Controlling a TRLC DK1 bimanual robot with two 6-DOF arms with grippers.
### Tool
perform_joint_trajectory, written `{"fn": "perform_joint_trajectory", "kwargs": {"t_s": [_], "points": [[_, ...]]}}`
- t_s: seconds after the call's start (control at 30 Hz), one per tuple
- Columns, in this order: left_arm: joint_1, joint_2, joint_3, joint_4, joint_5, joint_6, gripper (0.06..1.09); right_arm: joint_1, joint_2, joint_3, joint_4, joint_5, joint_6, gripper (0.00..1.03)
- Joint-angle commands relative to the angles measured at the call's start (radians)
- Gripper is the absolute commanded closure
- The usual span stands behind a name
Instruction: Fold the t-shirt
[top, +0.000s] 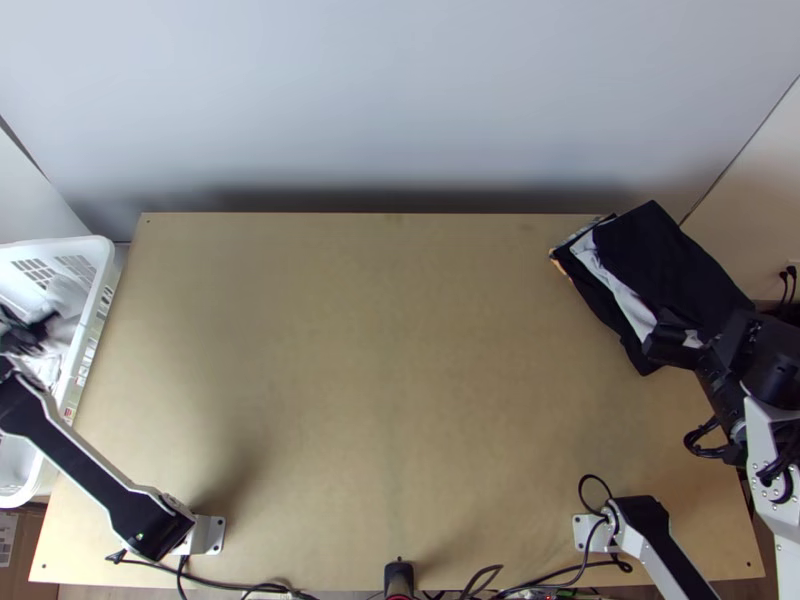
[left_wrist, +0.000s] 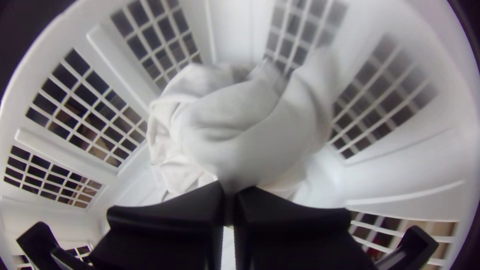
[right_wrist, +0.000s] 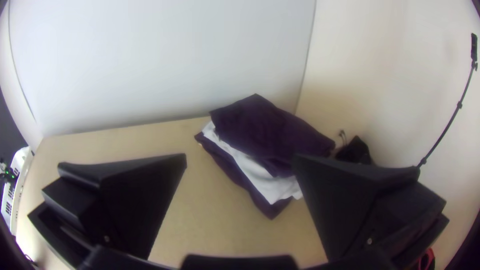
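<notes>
T-shirt (left_wrist: 245, 125) hangs from the left end effector (top: 46, 326).

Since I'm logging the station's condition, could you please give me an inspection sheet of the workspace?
Surface: light wooden table, bare across its middle.
Job's things: white cloth, bunched, at the white basket on the left; whether it is the t-shirt, cannot tell.
Clutter: pile of dark and white cloth, far right corner.
Left gripper: shut on the white cloth.
Right gripper: open, holding nothing.
Cables: black, along the near edge.
Surroundings: pale wall behind.
</notes>
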Motion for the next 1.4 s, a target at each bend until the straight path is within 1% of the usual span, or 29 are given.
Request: {"fn": "perform_joint_trajectory", "kwargs": {"t_s": [0.0,0.13,0.33,0.47,0.6,0.73,0.83,0.93,1.0,1.1,1.17,1.23,1.3,1.37], "points": [[0.004,-0.449,-0.159,-0.128,0.32,-0.084,1.05,0.05,-0.005,-0.044,0.055,-0.004,-0.043,0.05],[-0.027,-0.703,-0.224,-0.128,0.378,-0.11,1.05,0.1,-0.01,-0.087,0.094,-0.004,-0.069,0.05],[-0.119,-0.999,-0.291,-0.128,0.415,-0.139,1.05,0.122,-0.021,-0.128,0.13,-0.004,-0.081,0.05],[-0.203,-1.194,-0.383,-0.116,0.492,-0.176,1.05,0.123,-0.047,-0.166,0.159,-0.004,-0.112,0.05],[-0.367,-1.4,-0.573,-0.024,0.503,-0.225,1.05,0.139,-0.06,-0.197,0.175,-0.004,-0.109,0.05],[-0.605,-1.592,-0.764,0.045,0.5,-0.254,1.05,0.137,-0.059,-0.208,0.181,-0.004,-0.087,0.05],[-0.788,-1.71,-0.909,0.107,0.486,-0.297,1.05,0.134,-0.059,-0.211,0.195,-0.004,-0.084,0.05],[-0.992,-1.797,-1.034,0.122,0.434,-0.303,1.05,0.136,-0.056,-0.212,0.221,-0.004,-0.084,0.05],[-1.116,-1.846,-1.123,0.156,0.4,-0.332,1.05,0.139,-0.053,-0.212,0.238,-0.005,-0.084,0.05],[-1.275,-1.889,-1.256,0.22,0.306,-0.349,1.05,0.142,-0.039,-0.209,0.248,-0.005,-0.069,0.05],[-1.325,-1.888,-1.334,0.269,0.273,-0.355,1.05,0.143,-0.034,-0.211,0.253,-0.005,-0.067,0.05],[-1.36,-1.874,-1.393,0.306,0.259,-0.366,1.05,0.145,-0.031,-0.209,0.255,-0.005,-0.067,0.05],[-1.394,-1.857,-1.426,0.335,0.231,-0.372,1.05,0.145,-0.03,-0.209,0.258,-0.005,-0.069,0.05],[-1.4,-1.848,-1.439,0.348,0.224,-0.372,1.05,0.145,-0.028,-0.211,0.259,-0.005,-0.069,0.05]]}}
